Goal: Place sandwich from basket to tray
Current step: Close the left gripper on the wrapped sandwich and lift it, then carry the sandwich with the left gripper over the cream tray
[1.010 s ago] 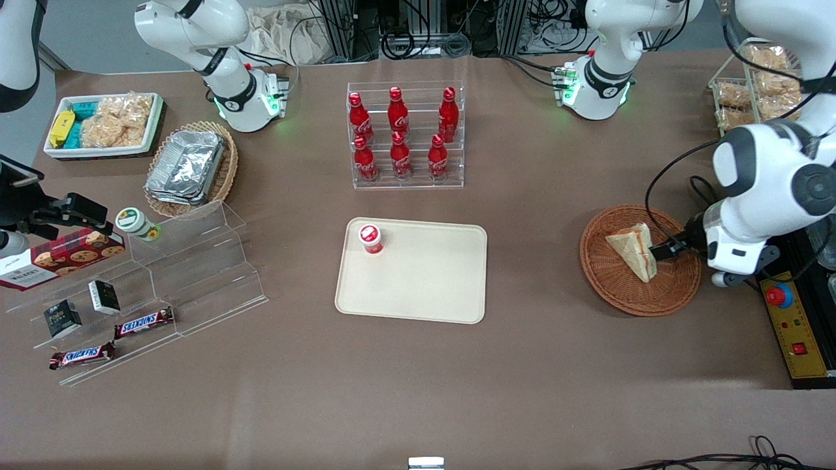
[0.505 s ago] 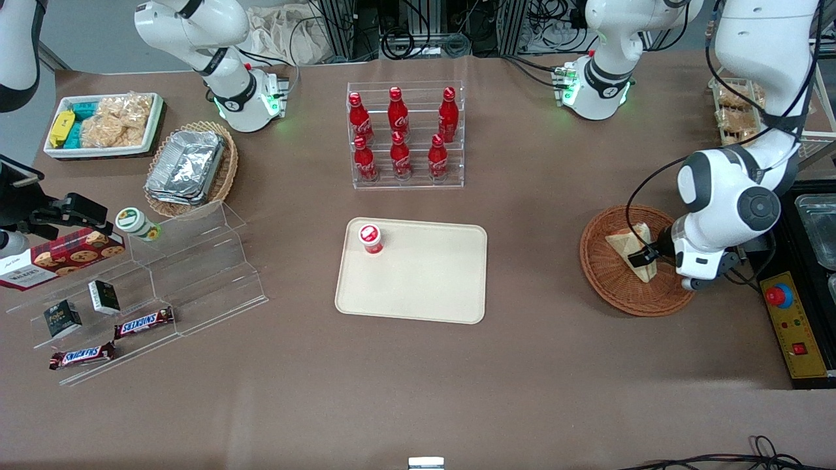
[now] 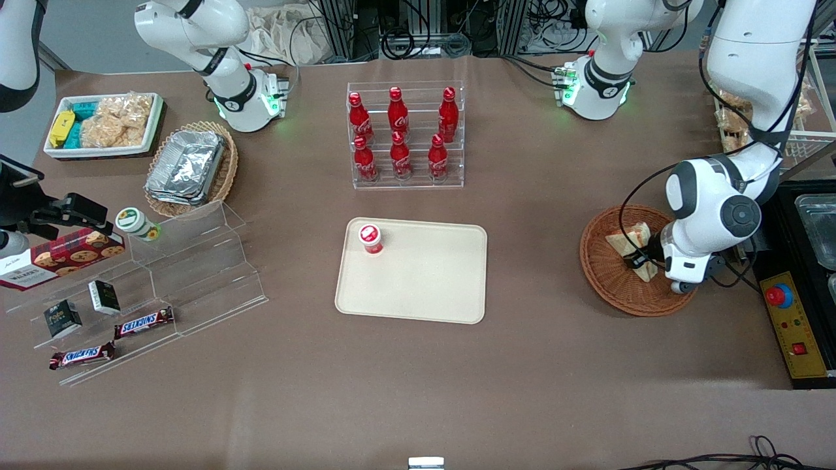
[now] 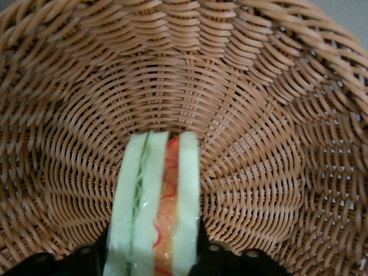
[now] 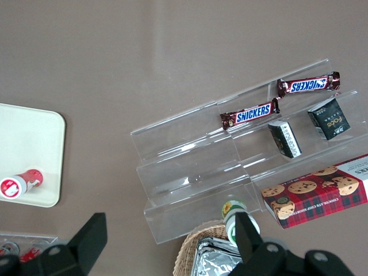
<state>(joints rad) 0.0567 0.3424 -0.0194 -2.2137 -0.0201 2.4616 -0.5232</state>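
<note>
The sandwich (image 3: 620, 243), a white-bread wedge with red and green filling, lies in the round reddish-brown wicker basket (image 3: 597, 277) toward the working arm's end of the table. My gripper (image 3: 637, 262) is down in the basket at the sandwich's wide end. In the left wrist view the sandwich (image 4: 155, 195) stands on edge on the basket weave (image 4: 247, 115), and the gripper (image 4: 152, 260) is open, with a dark finger (image 4: 215, 257) close along each bread face. The cream tray (image 3: 424, 287) lies mid-table, a red-capped small bottle (image 3: 370, 238) on one corner.
A clear rack of red cola bottles (image 3: 406, 137) stands farther from the front camera than the tray. A yellow control box with a red button (image 3: 787, 313) sits just past the basket. A stepped acrylic shelf (image 3: 189, 261), a foil-container basket (image 3: 189, 170) and a white snack bin (image 3: 104, 124) lie toward the parked arm's end.
The working arm has lowered over the basket and the gripper has come down to the sandwich. The sandwich has stayed in the basket.
</note>
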